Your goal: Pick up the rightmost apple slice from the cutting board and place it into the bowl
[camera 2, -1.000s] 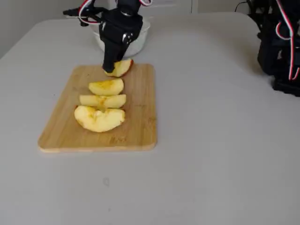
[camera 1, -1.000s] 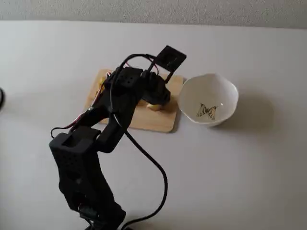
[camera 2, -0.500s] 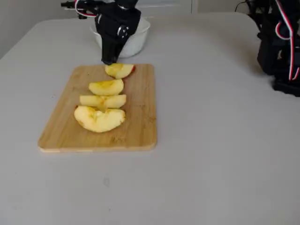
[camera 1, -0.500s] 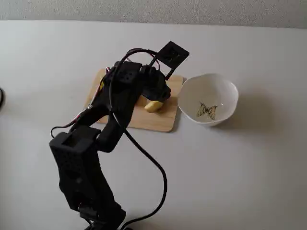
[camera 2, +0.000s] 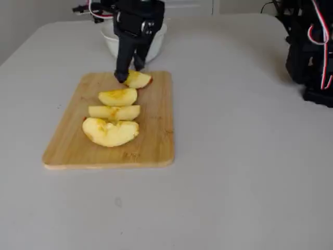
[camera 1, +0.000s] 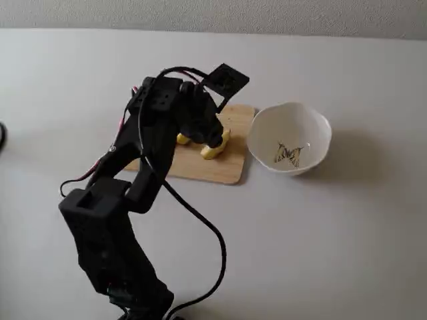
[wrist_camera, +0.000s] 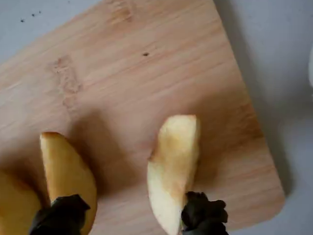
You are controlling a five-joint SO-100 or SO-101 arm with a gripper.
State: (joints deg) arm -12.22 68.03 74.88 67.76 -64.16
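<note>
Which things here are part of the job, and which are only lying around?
Part of the job: apple slice at the fingers, cutting board, bowl.

Only lying around: three other slices on the board.

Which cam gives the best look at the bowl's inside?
A fixed view, looking down: the bowl sits unobstructed right of the cutting board, butterfly drawing visible and nothing else inside. The other fixed view shows only part of it behind the arm. The wrist view catches at most a sliver at its right edge.
</note>
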